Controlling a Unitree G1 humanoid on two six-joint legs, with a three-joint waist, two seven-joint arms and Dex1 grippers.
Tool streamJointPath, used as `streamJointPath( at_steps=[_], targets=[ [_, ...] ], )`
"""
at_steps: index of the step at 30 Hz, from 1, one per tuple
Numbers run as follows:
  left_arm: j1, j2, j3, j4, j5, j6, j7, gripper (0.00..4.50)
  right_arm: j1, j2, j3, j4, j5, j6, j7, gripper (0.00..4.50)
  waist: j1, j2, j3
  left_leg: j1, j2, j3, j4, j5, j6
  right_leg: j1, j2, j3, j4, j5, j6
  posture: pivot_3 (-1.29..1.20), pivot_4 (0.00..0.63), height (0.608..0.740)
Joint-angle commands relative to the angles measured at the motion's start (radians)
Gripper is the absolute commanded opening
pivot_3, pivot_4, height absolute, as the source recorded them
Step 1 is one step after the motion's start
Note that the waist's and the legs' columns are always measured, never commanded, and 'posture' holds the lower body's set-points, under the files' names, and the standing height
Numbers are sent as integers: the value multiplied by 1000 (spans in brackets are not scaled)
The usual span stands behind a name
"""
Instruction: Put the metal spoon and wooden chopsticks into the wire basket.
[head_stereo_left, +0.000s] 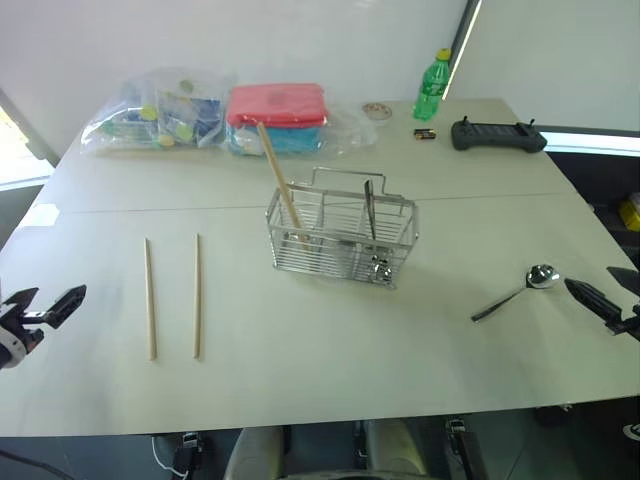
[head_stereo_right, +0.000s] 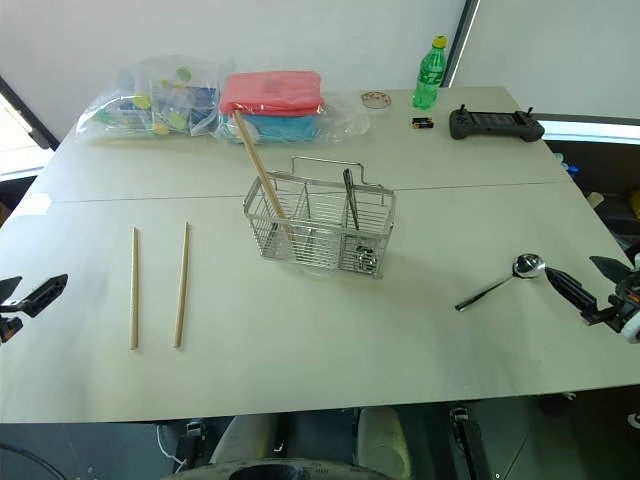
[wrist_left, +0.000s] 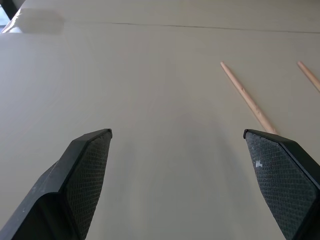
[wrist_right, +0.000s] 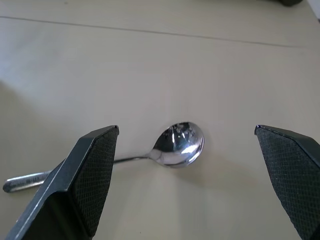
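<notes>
- Landmark: we place everything relative to the wire basket (head_stereo_left: 341, 238), which stands upright near the middle of the counter (head_stereo_left: 300, 390).
- Far left of the basket, our left gripper (head_stereo_left: 40, 308) hovers at the counter edge with its fingers (wrist_left: 85, 170) spread wide and holding nothing.
- Between that gripper and the basket, two wooden chopsticks (head_stereo_left: 172, 297) lie flat, roughly parallel and slightly apart, pointing away from us. The wrist view shows the nearer stick just ahead of the fingers.
- Inside the basket, one more chopstick (head_stereo_left: 280, 183) leans in the left compartment, and a darker slim utensil (head_stereo_left: 369, 208) stands towards the right.
- Right of the basket and well apart from it, the metal spoon (head_stereo_left: 517, 291) lies flat, bowl towards our right gripper (head_stereo_left: 610, 300), handle angled back towards us and the basket.
- The right fingers (wrist_right: 85, 175) stand wide and empty, the spoon bowl centred between them in the wrist view.
- Step in hand, in our judgement: picking up the spoon. We recommend lowering the fingers to straddle the neck just behind the bowl and closing across the narrow handle, since the rounded bowl is likely to slip.
- Risk: a thin, flat piece may skid on the smooth counter; keep the fingertips close to the surface before closing.
- For the chopsticks, grip near mid-length so they stay level.
</notes>
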Motion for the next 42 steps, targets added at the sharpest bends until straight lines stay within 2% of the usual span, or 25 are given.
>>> streamJointPath(
  at_steps=[1,23,32,36,40,42],
  targets=[
    [14,22,6,-30,2,-21,-19,4450,-10,-14,-26,-17,11,-6,4,4500,0,0,0,0,0,0,0,0,0,0,0,0,0,0,0,0,150,699],
    [-29,28,-14,-46,-26,42,-13,4450,1,-21,-41,-51,12,7,-3,4500,0,0,0,0,0,0,0,0,0,0,0,0,1,0,0,0,150,699],
    [-75,37,-48,-42,-25,52,-7,4450,3,-3,-36,-124,11,32,-59,4500,0,0,0,0,0,0,0,0,0,1,0,0,1,0,0,0,150,699],
    [-117,77,-72,-118,-76,119,-33,4450,-20,7,-6,-276,7,170,-214,4500,1,0,0,0,0,-1,0,0,0,1,1,0,2,0,0,0,150,699],
    [-221,132,-105,-274,-231,255,-69,4450,-98,16,13,-498,90,513,-436,4500,2,0,0,0,0,-2,1,0,0,0,1,0,2,0,0,0,150,699],
    [-268,153,-128,-324,-284,300,-81,4450,-137,9,13,-577,149,697,-502,4500,2,0,0,0,0,-3,1,0,0,0,1,0,2,0,-1,0,150,699]
  ],
)
